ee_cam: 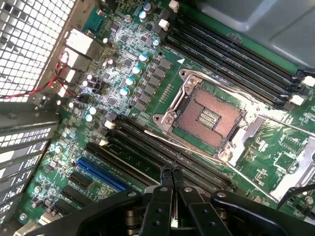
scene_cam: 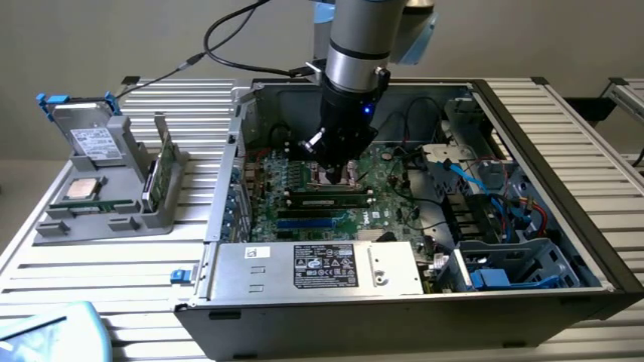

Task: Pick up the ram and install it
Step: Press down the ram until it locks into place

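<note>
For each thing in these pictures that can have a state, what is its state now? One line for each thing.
Gripper: fingers shut, nothing between them, above the motherboard inside the case.
CPU socket: empty, its frame open.
Ram: standing upright in a slot near the socket.
Computer case: side open, lying on the table.
Second green stick: upright in the grey holder.
Processor chip: flat in that holder.

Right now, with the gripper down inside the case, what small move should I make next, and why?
Probably lift straight up out of the case. The gripper sits low over the motherboard with fingers shut on nothing, while the ram appears to stand in a slot near the socket.
</note>
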`<state>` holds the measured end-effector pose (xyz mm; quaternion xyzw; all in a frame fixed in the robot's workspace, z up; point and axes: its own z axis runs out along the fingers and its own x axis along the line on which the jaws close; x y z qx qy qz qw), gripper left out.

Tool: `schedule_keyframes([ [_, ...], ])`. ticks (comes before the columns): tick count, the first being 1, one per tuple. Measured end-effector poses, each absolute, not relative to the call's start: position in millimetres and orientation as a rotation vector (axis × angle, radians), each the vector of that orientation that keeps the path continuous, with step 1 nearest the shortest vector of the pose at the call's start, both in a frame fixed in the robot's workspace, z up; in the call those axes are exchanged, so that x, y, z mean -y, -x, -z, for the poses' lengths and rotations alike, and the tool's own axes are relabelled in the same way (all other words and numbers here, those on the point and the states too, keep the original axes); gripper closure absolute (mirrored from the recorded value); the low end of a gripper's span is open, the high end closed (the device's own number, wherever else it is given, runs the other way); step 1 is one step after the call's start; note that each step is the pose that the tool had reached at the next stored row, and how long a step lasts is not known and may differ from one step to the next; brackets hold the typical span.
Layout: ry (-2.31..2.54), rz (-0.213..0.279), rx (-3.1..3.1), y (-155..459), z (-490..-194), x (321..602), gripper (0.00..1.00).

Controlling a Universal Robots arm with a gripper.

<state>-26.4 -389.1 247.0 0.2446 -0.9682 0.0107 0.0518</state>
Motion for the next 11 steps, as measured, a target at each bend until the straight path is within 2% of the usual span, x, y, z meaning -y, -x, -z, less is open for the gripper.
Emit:
schedule_keyframes([
  [11, -0.551, -0.041, 2.989, 26.5, -246.9, 389.0, 0.90],
])
